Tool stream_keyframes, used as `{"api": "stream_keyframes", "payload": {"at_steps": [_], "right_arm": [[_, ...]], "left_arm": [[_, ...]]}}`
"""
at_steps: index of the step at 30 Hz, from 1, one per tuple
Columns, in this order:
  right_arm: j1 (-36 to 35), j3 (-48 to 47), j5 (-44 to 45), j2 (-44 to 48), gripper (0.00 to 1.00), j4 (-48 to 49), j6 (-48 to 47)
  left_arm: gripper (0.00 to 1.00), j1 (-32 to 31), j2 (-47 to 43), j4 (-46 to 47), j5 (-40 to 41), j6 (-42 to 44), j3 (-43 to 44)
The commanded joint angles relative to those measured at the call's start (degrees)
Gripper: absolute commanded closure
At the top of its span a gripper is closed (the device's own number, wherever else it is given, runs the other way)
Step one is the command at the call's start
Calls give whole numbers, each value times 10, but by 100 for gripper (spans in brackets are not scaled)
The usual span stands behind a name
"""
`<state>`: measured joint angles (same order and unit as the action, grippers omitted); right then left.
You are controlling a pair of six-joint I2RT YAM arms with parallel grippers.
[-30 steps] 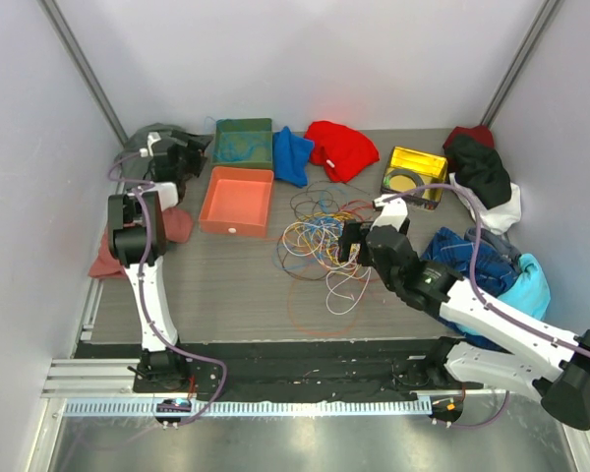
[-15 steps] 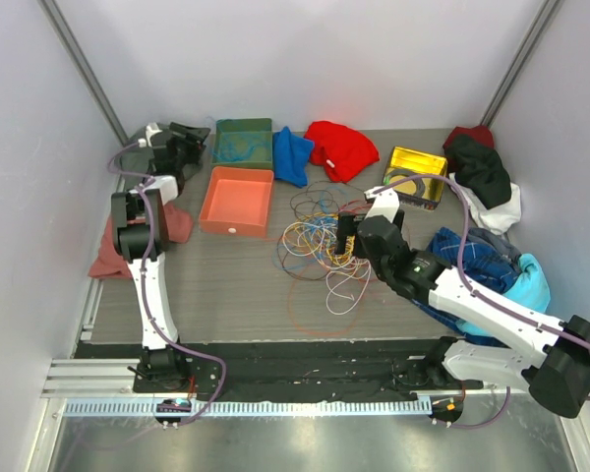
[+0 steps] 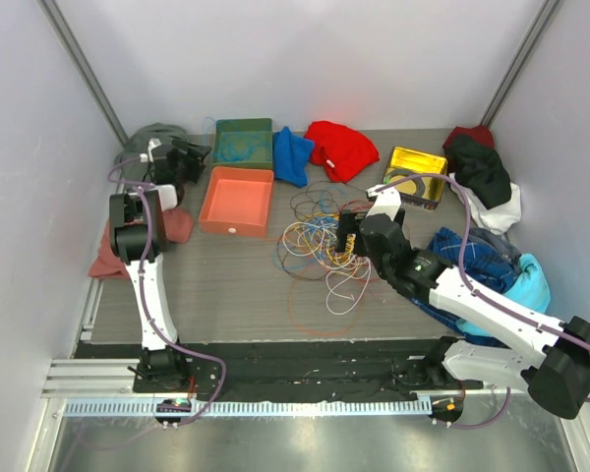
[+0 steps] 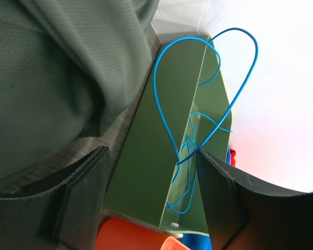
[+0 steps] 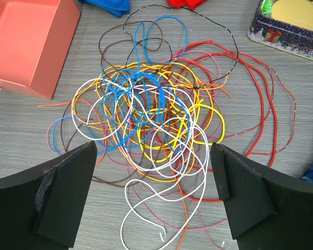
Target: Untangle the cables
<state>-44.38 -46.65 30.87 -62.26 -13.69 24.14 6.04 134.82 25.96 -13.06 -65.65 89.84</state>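
Right claw [image 5: 152,156] gapes empty over the cables [image 5: 156,120], likely choosing 1; left claw [image 4: 152,161], open, empty, faces a boxed blue cable [image 4: 156,104].

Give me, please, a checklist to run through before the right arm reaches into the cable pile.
1. The right pincer is open: ok, jaws wide apart.
2. The right pincer is empty: ok, nothing between its fingers.
3. The right pincer is aimed at the cables: ok, the pile lies right in front of it.
4. The cables are separated: not ok, blue, yellow, white and red loops cross in one knot.
5. The left pincer is open: ok, at the green box.
6. The blue cable is free of the left pincer: cannot tell, it passes close by one finger.
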Motion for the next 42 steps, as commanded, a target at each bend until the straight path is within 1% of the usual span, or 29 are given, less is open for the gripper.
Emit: {"api": "stream_keyframes", "payload": {"at_steps": [1, 4, 6, 8, 9, 11, 12, 13, 16, 18, 20, 23, 24, 26, 27, 29, 30, 31, 33, 34, 35, 38, 42], "right_arm": [[5, -5, 2, 18, 0, 25, 5], [6, -5, 2, 18, 0, 24, 6], [8, -5, 2, 17, 0, 23, 4], [9, -5, 4, 16, 0, 20, 3], [10, -5, 5, 15, 0, 20, 4], [13, -5, 4, 14, 0, 19, 4], [16, -5, 3, 13, 0, 19, 3], [17, -6, 2, 10, 0, 19, 3], [23, -9, -3, 0, 0, 20, 4], [25, -11, -6, -4, 0, 21, 5], [25, -12, -9, -7, 0, 21, 5], [26, -11, -9, -7, 0, 21, 4], [27, -10, -9, -7, 0, 20, 4], [28, -9, -12, -5, 0, 20, 5], [27, -9, -11, -5, 0, 20, 6], [27, -9, -13, -4, 0, 21, 8], [28, -9, -13, -3, 0, 20, 7], [29, -8, -13, -2, 0, 21, 10], [28, -6, -13, -1, 0, 21, 10], [29, -4, -13, 3, 0, 21, 11], [28, -3, -13, 6, 0, 21, 11], [28, 1, -13, 12, 0, 20, 11], [29, 3, -14, 19, 0, 21, 12]], "left_arm": [[29, 5, -40, 28, 2, 0, -6], [30, 5, -24, 25, 3, -1, 13], [34, 5, -5, 21, 3, -4, 43], [40, 5, 6, 20, 4, -7, 69], [47, 5, 16, 22, 2, -10, 76], [54, 5, 25, 19, 0, -10, 102], [60, 4, 32, 19, -4, -9, 109], [62, 3, 35, 16, -6, -8, 116], [63, -2, 45, 4, -12, -2, 132], [61, -3, 44, 4, -12, 2, 124], [61, -3, 43, 8, -11, 3, 118], [69, -6, 38, 9, -14, 16, 115], [74, -8, 34, 9, -14, 22, 116], [79, -17, 23, -8, -11, 54, 123], [83, -21, 21, -18, -10, 65, 130], [87, -33, 17, -46, -10, 96, 153], [93, -38, 15, -54, -12, 106, 159], [96, -46, 15, -63, -11, 114, 172], [100, -54, 11, -82, -10, 136, 180], [100, -55, 10, -88, -8, 143, 183], [100, -75, 6, -100, -6, 159, 187], [100, -94, 2, -117, 1, 180, 198], [100, -116, 17, -178, 10, 216, 238]]}}
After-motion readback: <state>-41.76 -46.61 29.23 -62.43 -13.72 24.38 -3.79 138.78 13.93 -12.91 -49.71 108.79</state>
